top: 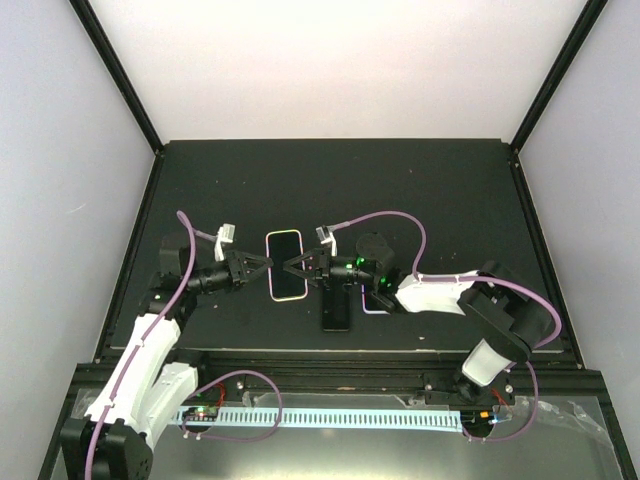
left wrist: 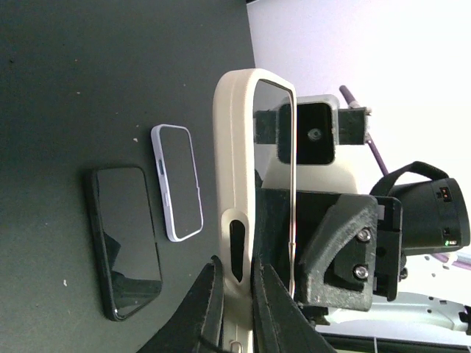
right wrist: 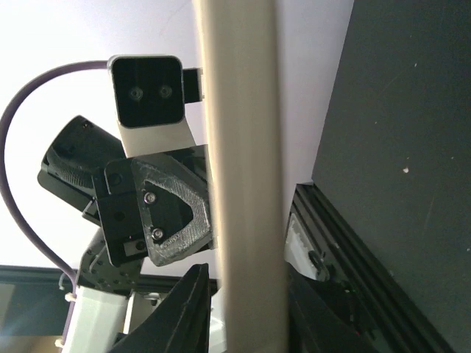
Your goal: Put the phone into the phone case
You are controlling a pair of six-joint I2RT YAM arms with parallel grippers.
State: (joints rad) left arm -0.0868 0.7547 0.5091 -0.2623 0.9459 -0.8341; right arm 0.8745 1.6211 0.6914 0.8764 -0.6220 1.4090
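1. On the table (top: 450, 200) the work looks unfinished. The cream case (top: 285, 265) shows the other arm through its rim, so I judge that no phone is seated in it.
2. What is left, I think, is to fit a phone into the case and then to lay the case down. A black phone (top: 337, 310) and a lilac-cased phone (left wrist: 178, 182) lie side by side on the table, apart from the case.
3. Both arms reach inward, low, and meet at the case from its two opposite long sides.
4. The left gripper (left wrist: 237, 265) is closed on one edge of the case and pinches it.
5. The right gripper (right wrist: 246, 272) has a finger on each side of the other edge. I cannot tell whether they press it or only flank it.
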